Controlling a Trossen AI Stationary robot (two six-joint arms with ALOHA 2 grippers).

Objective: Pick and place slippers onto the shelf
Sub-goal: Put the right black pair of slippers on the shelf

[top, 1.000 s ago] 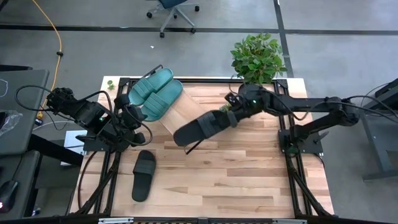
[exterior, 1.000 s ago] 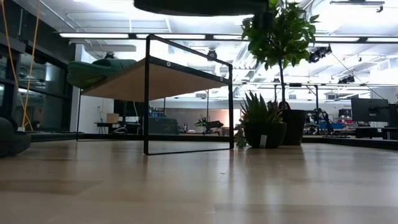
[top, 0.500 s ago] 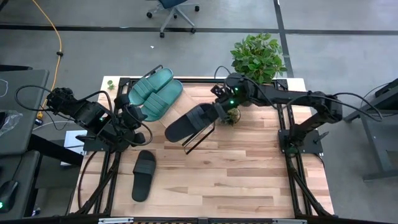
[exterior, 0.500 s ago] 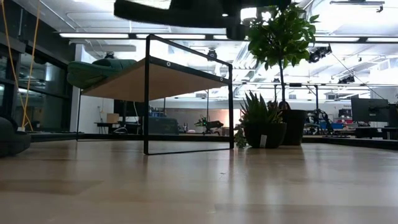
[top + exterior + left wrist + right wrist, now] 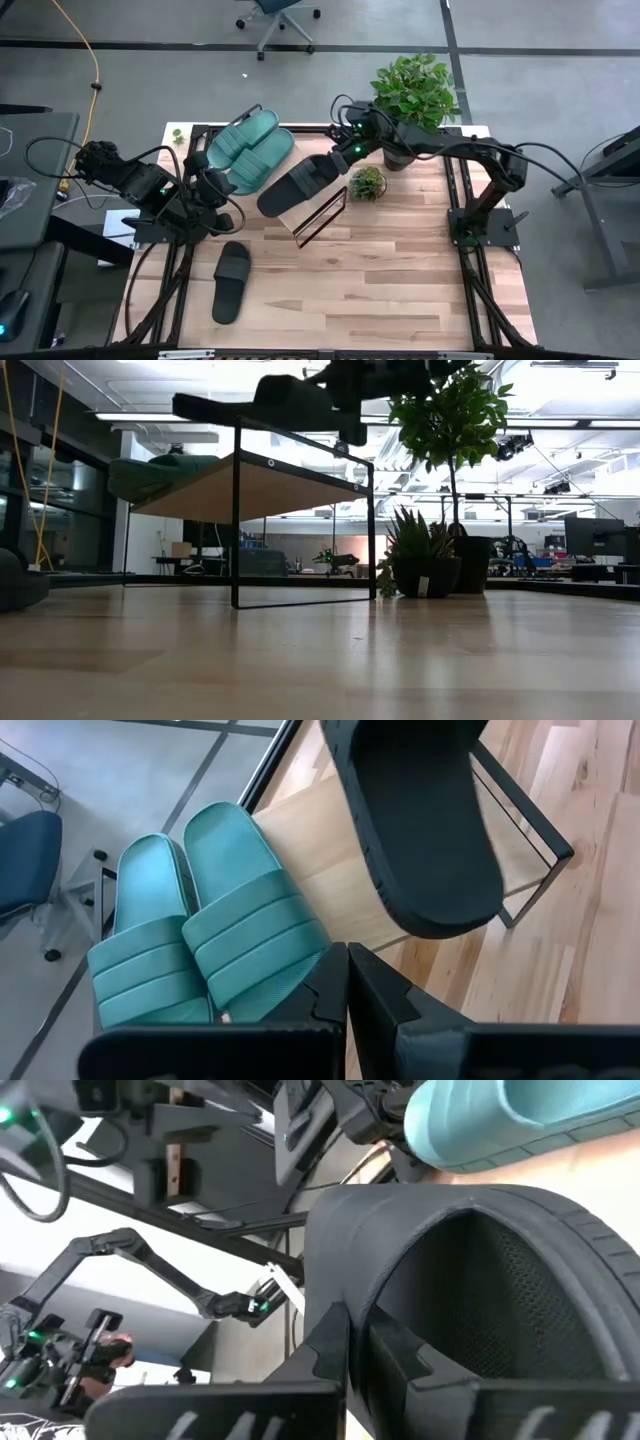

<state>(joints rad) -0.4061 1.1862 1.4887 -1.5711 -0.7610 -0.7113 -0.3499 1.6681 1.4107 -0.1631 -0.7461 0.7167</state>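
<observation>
My right gripper (image 5: 343, 160) is shut on a black slipper (image 5: 298, 185), which it holds over the right part of the slanted wooden shelf (image 5: 312, 204), beside two teal slippers (image 5: 246, 150) lying sole-down on the shelf's left part. In the low view the black slipper (image 5: 262, 405) hangs just above the shelf (image 5: 270, 485); I cannot tell if it touches it. A second black slipper (image 5: 231, 281) lies flat on the table, near left. My left gripper (image 5: 215, 190) waits shut by the shelf's left end. My right gripper holds the black slipper at its strap end (image 5: 330, 1280), the end nearest the arm. Its fingers (image 5: 325, 1350) are closed on the strap's edge and hide the exact spot. They come roughly level from the table's far right. The slipper sticks out beyond them, clear of the table.
A tall potted plant (image 5: 415, 90) stands at the table's far right corner. A small succulent (image 5: 368, 183) sits just right of the shelf, under my right arm. The table's near half is bare wood (image 5: 380, 290).
My right gripper has carried the black slipper toward the table's left and far edge and downward, from mid-table to above the shelf's right part. The slipper is still held in the air, nearing the teal pair.
</observation>
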